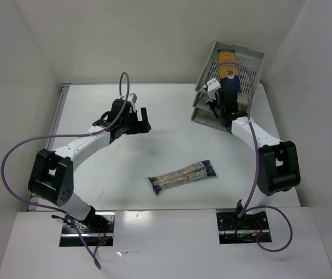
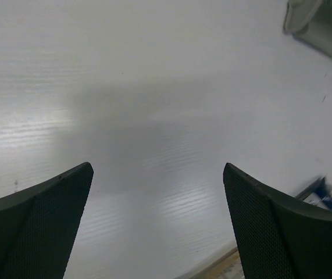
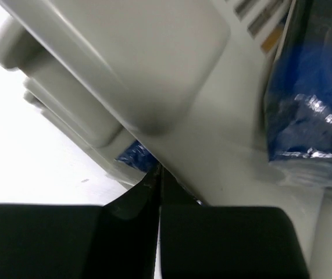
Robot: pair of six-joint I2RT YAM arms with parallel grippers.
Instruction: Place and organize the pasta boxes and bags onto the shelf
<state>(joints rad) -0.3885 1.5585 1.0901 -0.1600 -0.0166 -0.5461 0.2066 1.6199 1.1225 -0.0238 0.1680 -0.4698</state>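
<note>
The light grey three-tier shelf point(image 1: 253, 56) stands at the back right. One spaghetti packet point(image 1: 228, 67) lies in its top tier. In the right wrist view its dark blue end point(image 3: 308, 110) rests on a tier of the shelf point(image 3: 154, 58), and another blue packet end point(image 3: 134, 156) shows in a tier below. A further packet point(image 1: 183, 176) lies flat on the table at centre front. My right gripper point(image 1: 214, 104) is shut, with its tips point(image 3: 159, 174) at the shelf's front lip and nothing seen between them. My left gripper point(image 1: 142, 119) hangs open over bare table point(image 2: 157, 171).
White walls close in the table on the left, back and right. In the left wrist view the shelf's corner point(image 2: 305, 14) sits at top right and the loose packet's blue end point(image 2: 320, 192) at the lower right. A purple cable loops over each arm.
</note>
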